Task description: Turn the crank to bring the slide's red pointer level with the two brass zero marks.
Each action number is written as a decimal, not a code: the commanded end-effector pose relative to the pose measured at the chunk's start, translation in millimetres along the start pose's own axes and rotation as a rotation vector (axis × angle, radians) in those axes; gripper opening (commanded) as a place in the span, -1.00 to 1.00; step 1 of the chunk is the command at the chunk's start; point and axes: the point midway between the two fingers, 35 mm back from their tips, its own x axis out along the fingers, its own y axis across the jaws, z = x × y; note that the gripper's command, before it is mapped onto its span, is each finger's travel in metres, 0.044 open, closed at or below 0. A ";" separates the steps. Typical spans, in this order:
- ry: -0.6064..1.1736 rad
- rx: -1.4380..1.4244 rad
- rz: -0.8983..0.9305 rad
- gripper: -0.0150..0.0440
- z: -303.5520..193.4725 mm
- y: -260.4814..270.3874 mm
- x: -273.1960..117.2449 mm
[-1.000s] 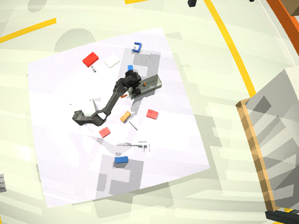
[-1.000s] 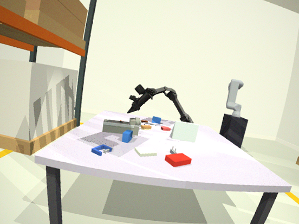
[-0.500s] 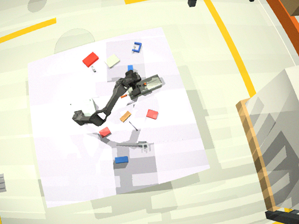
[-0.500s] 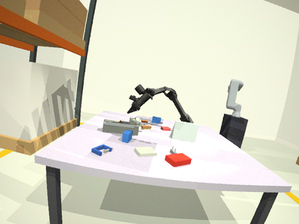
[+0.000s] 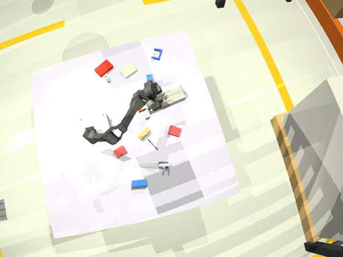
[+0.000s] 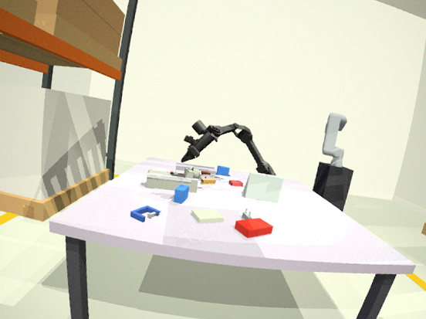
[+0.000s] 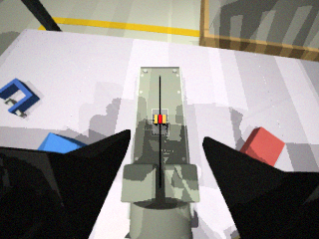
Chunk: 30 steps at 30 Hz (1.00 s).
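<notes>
The machine [image 5: 177, 93] [image 6: 169, 184] [image 7: 150, 95] is a long grey-green box with a slotted top and a raised block at its near end. In the wrist view the slide's red pointer [image 7: 159, 119] sits between two yellow brass marks and looks level with them; a tiny offset cannot be told. An orange-brown bar [image 5: 142, 110] [image 6: 205, 172], apparently the crank handle, sticks out at the machine's near end and is outside the wrist view. My gripper [image 6: 183, 159] [image 7: 166, 137] is open and empty, above the machine, its fingers to either side of the body in the wrist view.
A blue block [image 5: 149, 77] [image 6: 181, 194] [image 7: 60, 142] stands beside the machine. A red block [image 5: 174, 130] [image 7: 263, 146] lies on the other side. A blue clamp [image 5: 160, 53] [image 6: 144, 211] [image 7: 31, 95], an orange block [image 5: 144, 133] and a pale upright panel [image 6: 263, 187] are also on the table.
</notes>
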 end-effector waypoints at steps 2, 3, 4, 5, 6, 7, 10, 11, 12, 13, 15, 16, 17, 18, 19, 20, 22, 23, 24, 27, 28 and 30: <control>0.000 0.000 0.000 0.38 -0.1 -0.1 0.1; 0.000 0.000 0.000 0.29 -0.1 -0.1 0.1; 0.000 0.000 0.000 0.20 -0.1 -0.1 0.1; 0.000 0.000 0.000 0.11 -0.1 -0.1 0.1; 0.000 0.000 0.000 0.02 -0.1 -0.1 0.1; 0.000 0.000 0.000 -0.07 -0.1 -0.1 0.1; 0.000 0.000 0.000 -0.33 -0.1 -0.1 0.1; 0.000 0.000 0.000 -0.42 -0.1 -0.1 0.1; 0.000 0.000 0.000 -0.49 -0.1 -0.1 0.1; 0.000 0.000 0.000 -0.49 -0.1 -0.1 0.1; 0.000 0.000 0.000 -0.49 -0.1 -0.1 0.1; 0.000 0.000 0.000 -0.49 -0.1 -0.1 0.1; 0.000 0.000 0.000 -0.49 -0.1 -0.1 0.1; 0.000 0.000 0.000 -0.49 -0.1 -0.1 0.1; 0.000 0.000 0.000 -0.49 -0.1 -0.1 0.1; 0.000 0.000 0.000 -0.49 0.0 0.1 0.0; 0.000 0.000 0.000 -0.49 0.0 0.1 0.0; 0.000 0.000 0.000 -0.49 0.0 0.1 0.0; 0.000 0.000 0.000 -0.49 0.0 0.1 0.0; 0.000 0.000 0.000 -0.49 0.0 0.1 0.0; 0.000 0.000 0.000 -0.49 0.0 0.1 0.0; 0.000 0.000 0.000 -0.40 0.0 0.1 0.0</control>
